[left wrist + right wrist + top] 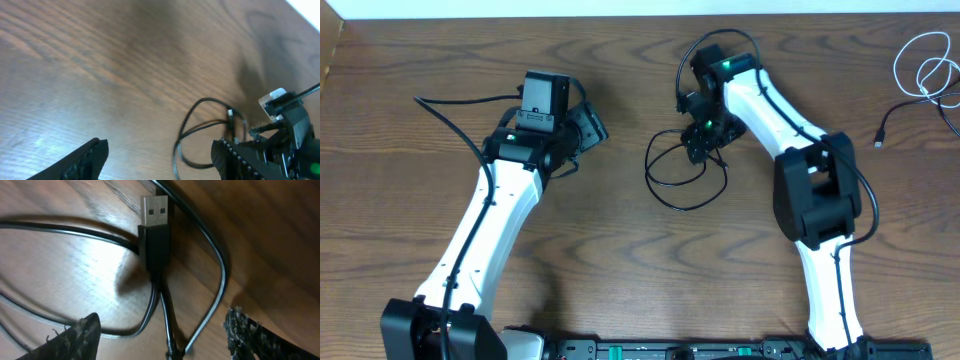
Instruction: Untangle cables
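1. My right gripper [160, 335]: fingers spread, pinching nothing. A strand of the black cable [220, 270] runs along the table [620, 270] between them.
2. Just beyond those fingers, the cable's USB plug [156, 235] lies flat, metal end pointing away from me.
3. My left gripper [160, 160]: fingers spread and empty over bare wood, apart from the black loops.
4. The black cable lies in loose loops at mid-table, beneath my right wrist.
5. The white cable [898, 66] sits coiled at the far right corner, well apart from the black one.

looped cable [157, 245]: table [620, 260] centre, below right fingers [80, 335] | coiled cable [897, 68]: far right edge
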